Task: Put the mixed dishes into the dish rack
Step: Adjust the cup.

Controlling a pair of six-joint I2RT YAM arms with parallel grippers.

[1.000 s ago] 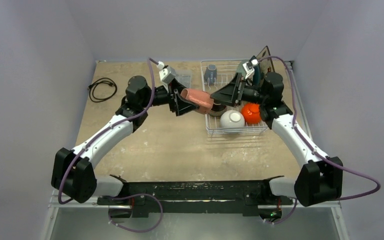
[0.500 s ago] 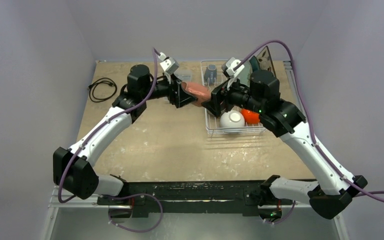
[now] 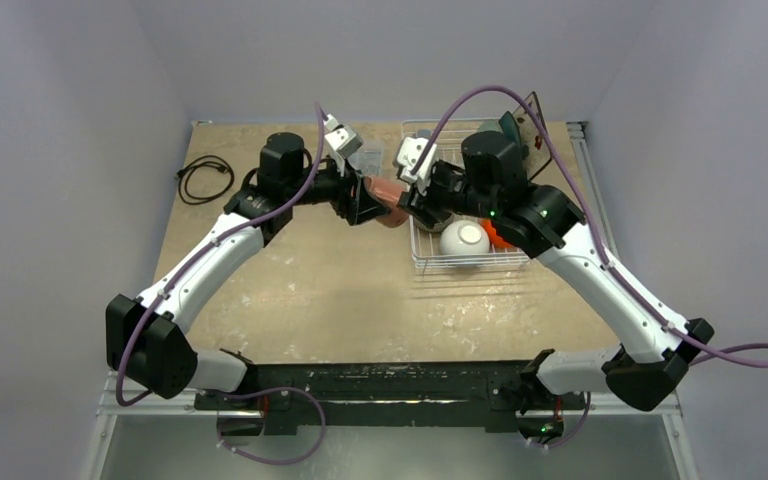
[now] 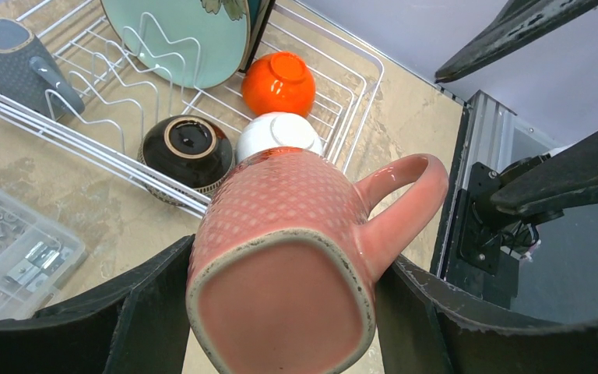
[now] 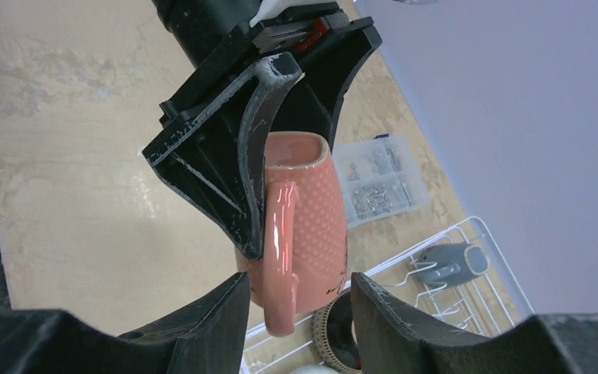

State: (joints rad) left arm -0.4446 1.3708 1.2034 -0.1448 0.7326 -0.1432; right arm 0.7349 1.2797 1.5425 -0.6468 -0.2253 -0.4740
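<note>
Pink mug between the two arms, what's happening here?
The left claw holds the salmon-pink mug in the air beside the dish rack. The right claw is open, flanking the mug without gripping it; it looks like a handover. Already racked: orange bowl, white bowl, brown bowl, grey-blue mug, pale green plate.

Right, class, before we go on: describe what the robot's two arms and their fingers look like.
Both the left arm and right arm have white link shells between chunky black joints. A purple cable trails along each. The left fingers and right fingers are matt black, broad and wedge-shaped, some edges scuffed pale.
</note>
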